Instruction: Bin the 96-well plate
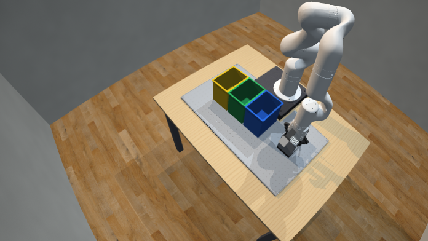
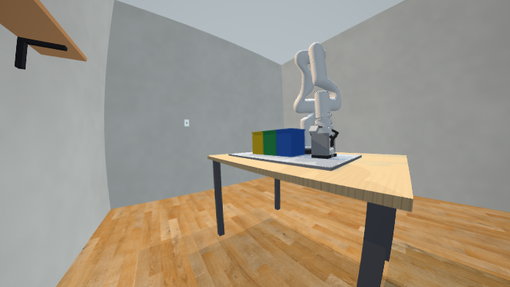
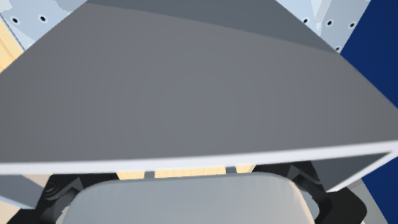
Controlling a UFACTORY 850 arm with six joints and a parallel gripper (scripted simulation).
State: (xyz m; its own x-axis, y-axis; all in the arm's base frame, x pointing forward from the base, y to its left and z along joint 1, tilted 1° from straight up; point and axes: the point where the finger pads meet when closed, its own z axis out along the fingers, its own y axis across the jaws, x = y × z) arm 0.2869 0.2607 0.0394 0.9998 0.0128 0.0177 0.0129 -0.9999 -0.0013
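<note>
The grey stack rack K1 (image 1: 287,147) stands on the perforated mat near the arm's side; it also shows in the exterior view (image 2: 322,144). A white 96-well plate (image 1: 294,141) shows on the rack, partly under the wrist. My gripper (image 1: 296,138) is open, low at the rack, its fingers on either side of the plate's level. I cannot tell whether they touch the plate. In the wrist view the rack's grey side wall fills most of the frame and hides the plate and fingertips. The green bin (image 1: 246,93) stands upright between the two other bins.
The yellow bin (image 1: 229,81) and the blue bin (image 1: 264,107) flank the green one in a tight row. The blue bin is nearest the rack and shows at the wrist view's right edge (image 3: 382,60). The arm's base plate (image 1: 284,92) lies behind the bins.
</note>
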